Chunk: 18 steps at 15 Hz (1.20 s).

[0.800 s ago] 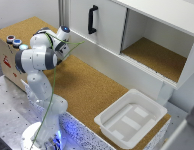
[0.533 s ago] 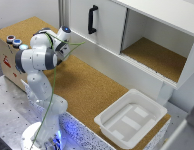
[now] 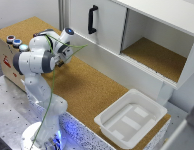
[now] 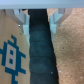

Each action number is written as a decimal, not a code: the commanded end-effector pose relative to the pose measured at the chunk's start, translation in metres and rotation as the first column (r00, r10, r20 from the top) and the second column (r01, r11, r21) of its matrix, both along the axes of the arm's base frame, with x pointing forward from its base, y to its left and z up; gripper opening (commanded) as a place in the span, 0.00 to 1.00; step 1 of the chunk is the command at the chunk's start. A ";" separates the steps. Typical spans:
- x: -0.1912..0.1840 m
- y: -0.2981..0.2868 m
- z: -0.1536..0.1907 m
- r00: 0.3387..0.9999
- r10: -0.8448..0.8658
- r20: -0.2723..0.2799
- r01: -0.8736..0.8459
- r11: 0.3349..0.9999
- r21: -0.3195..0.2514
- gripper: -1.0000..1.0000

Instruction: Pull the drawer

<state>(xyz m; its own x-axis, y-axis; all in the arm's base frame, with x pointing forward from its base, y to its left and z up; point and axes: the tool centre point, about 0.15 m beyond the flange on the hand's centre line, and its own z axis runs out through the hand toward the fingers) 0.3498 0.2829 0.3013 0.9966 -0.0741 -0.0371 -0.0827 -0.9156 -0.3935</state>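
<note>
My arm bent low by the wooden box [image 3: 9,60]; my tool [image 4: 38,20] was closed on the drawer's handle. Blue mark [image 4: 11,56] unreadable.

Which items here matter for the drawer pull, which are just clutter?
Relevant:
- wooden box holding the drawer
- end effector, fingertips closed on the drawer's handle

Clutter:
- white tray
- cabinet door with black handle
- open cabinet shelf
- coloured buttons on the box top
</note>
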 end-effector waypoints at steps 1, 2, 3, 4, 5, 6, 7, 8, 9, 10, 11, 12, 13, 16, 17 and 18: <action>-0.004 -0.063 -0.040 1.000 -0.026 0.000 0.026 1.000 0.001 0.00; -0.002 -0.071 -0.041 0.999 -0.033 0.000 0.033 0.999 0.000 0.00; 0.000 -0.082 -0.041 0.999 -0.040 0.002 0.040 0.999 -0.005 0.00; 0.001 -0.090 -0.041 0.999 -0.042 0.005 0.042 0.999 -0.009 0.00; 0.004 -0.098 -0.041 0.999 -0.044 0.006 0.044 0.999 -0.010 0.00; 0.007 -0.106 -0.040 0.999 -0.047 0.013 0.047 0.999 -0.013 0.00; 0.010 -0.113 -0.039 0.999 -0.048 0.019 0.048 0.999 -0.017 0.00; 0.012 -0.119 -0.038 0.999 -0.049 0.023 0.050 0.999 -0.018 0.00; 0.014 -0.123 -0.037 0.998 -0.051 0.023 0.052 0.998 -0.019 0.00; 0.016 -0.130 -0.037 0.998 -0.059 0.027 0.060 0.998 -0.020 0.00; 0.016 -0.137 -0.037 0.998 -0.065 0.024 0.065 0.998 -0.014 0.00; 0.017 -0.142 -0.038 0.997 -0.072 0.023 0.072 0.997 -0.017 0.00; 0.017 -0.149 -0.039 0.996 -0.084 0.023 0.084 0.996 -0.015 0.00; 0.017 -0.161 -0.038 0.995 -0.101 0.022 0.101 0.995 -0.017 0.00; 0.016 -0.164 -0.038 0.994 -0.107 0.021 0.108 0.994 -0.022 0.00; 0.015 -0.166 -0.037 0.993 -0.115 0.019 0.115 0.993 -0.023 0.00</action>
<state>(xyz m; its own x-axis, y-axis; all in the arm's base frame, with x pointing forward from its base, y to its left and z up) 0.3584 0.1575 0.2990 0.9889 -0.1487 -0.0001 -0.1389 -0.9235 -0.3576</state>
